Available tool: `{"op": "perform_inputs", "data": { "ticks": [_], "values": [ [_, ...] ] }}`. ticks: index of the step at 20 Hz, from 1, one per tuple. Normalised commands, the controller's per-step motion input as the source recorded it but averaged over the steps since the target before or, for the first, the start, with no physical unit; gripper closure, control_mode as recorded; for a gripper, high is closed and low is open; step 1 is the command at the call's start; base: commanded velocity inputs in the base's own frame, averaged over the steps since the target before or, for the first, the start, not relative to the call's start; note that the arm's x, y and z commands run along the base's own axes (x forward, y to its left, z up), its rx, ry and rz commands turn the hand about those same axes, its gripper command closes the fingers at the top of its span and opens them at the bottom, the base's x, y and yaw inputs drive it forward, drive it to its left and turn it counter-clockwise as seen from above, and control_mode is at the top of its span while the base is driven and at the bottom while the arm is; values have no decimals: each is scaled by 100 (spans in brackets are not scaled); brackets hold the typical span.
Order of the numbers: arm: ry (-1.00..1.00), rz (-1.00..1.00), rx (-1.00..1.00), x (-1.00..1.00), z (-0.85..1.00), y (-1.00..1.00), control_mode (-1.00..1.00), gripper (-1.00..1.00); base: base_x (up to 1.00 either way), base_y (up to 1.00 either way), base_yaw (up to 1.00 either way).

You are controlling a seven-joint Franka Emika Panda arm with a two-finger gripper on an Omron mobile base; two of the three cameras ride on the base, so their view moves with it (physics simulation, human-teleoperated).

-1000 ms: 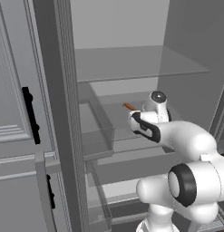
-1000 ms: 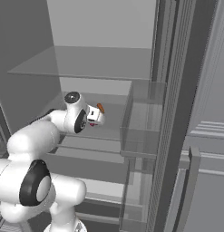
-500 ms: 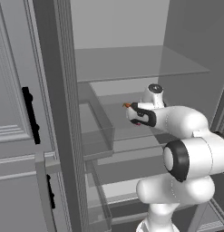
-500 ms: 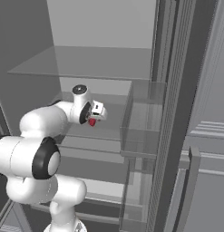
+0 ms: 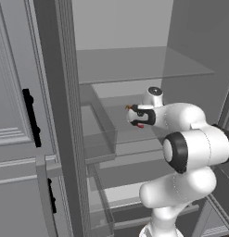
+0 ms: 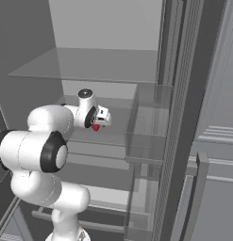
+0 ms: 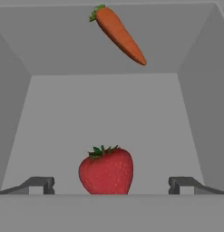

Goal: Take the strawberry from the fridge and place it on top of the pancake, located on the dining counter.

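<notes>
Red strawberry (image 7: 106, 170) not yet grasped, sitting on the fridge (image 5: 134, 69) shelf.
Your gripper (image 7: 111, 185) is spread wide, fingertips either side of it; carrot (image 7: 119, 34) toward the shelf's back edge; closing, lifting, carrying to the pancake all remain.

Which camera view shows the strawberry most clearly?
The hand view: the strawberry sits almost whole, leaves visible, between the open fingertips of the gripper. The left and right base views show only a small red spot by the gripper.
</notes>
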Motion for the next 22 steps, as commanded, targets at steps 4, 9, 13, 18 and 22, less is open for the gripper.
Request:
{"op": "perform_inputs", "data": {
  "ticks": [4,9,13,18,22],
  "values": [
    [0,0,0,9,-10,0,-100,-100,0,0,0],
    [1,0,-2,12,-25,0,-100,-100,0,0,0],
    [1,0,-4,10,-34,0,-100,-100,0,0,0],
    [1,0,0,6,-3,0,-100,-100,0,0,0],
    [1,0,0,1,-4,0,-100,100,0,0,0]
  ]
}}
